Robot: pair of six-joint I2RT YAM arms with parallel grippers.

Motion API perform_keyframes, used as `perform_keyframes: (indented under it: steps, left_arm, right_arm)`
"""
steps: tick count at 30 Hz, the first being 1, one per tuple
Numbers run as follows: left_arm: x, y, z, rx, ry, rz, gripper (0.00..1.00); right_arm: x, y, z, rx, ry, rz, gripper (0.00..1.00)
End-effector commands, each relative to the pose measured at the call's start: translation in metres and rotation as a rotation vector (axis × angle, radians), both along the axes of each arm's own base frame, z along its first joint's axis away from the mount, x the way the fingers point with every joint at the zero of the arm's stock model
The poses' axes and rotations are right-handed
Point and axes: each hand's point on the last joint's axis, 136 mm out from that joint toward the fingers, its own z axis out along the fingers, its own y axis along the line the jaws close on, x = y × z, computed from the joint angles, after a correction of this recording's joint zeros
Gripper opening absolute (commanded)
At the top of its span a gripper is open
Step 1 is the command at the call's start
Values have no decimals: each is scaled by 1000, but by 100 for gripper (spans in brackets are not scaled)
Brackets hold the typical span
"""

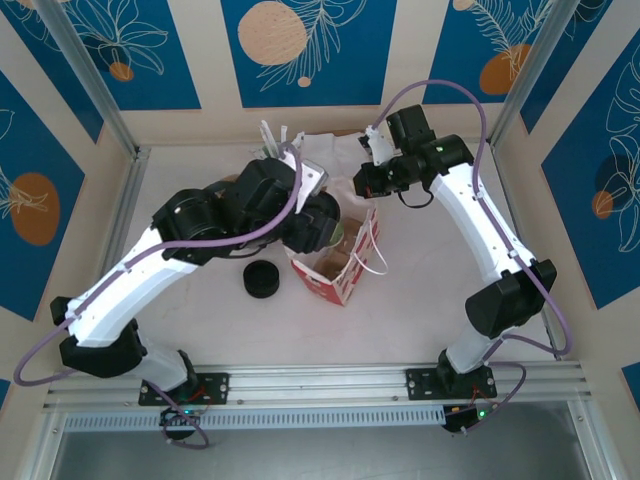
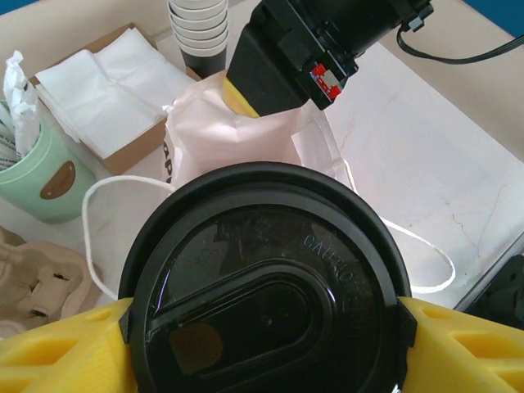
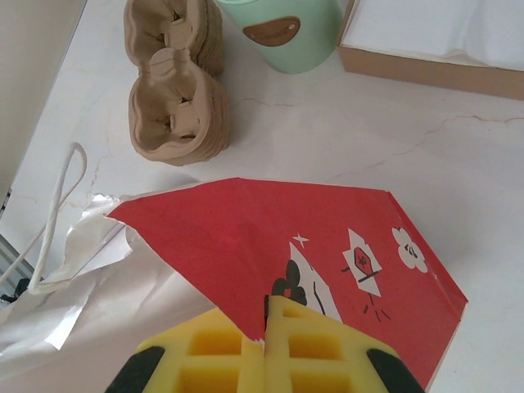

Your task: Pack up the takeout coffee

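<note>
While the left gripper (image 2: 262, 340) clamps the takeout coffee (image 2: 262, 278) upright, the red-and-white bag (image 3: 270, 237) gapes just ahead. Its rim: pinched by the right gripper (image 3: 264, 348).

Embossed lettering on the takeout coffee (image 2: 270, 286) lid, centre right in the left wrist view: starts "CAU", rest unclear. Red bag (image 3: 246, 246): black-and-white drawings, no legible words.

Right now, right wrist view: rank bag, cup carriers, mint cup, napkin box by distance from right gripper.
1. red bag: edge pinched in the right gripper.
2. cup carriers: ahead, left.
3. mint cup and napkin box: far edge, too close to call.
</note>
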Motion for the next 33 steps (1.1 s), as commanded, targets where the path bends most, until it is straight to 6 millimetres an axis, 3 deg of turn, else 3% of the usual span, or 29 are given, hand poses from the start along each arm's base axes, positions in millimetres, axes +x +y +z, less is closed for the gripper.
perform_keyframes:
  steps: [1,21,33]
  left_arm:
    - [9,-13,-6,-15,-17,-12,73]
    - [50,-47,-88,55,-70,68,73]
    - [55,-56,-118,120,-47,51,73]
  right_arm:
    - [-4,6,7,27,-1,0,0]
    - [-14,27,5,103,26,92,0]
    - [-32,29,9,149,61,119,0]
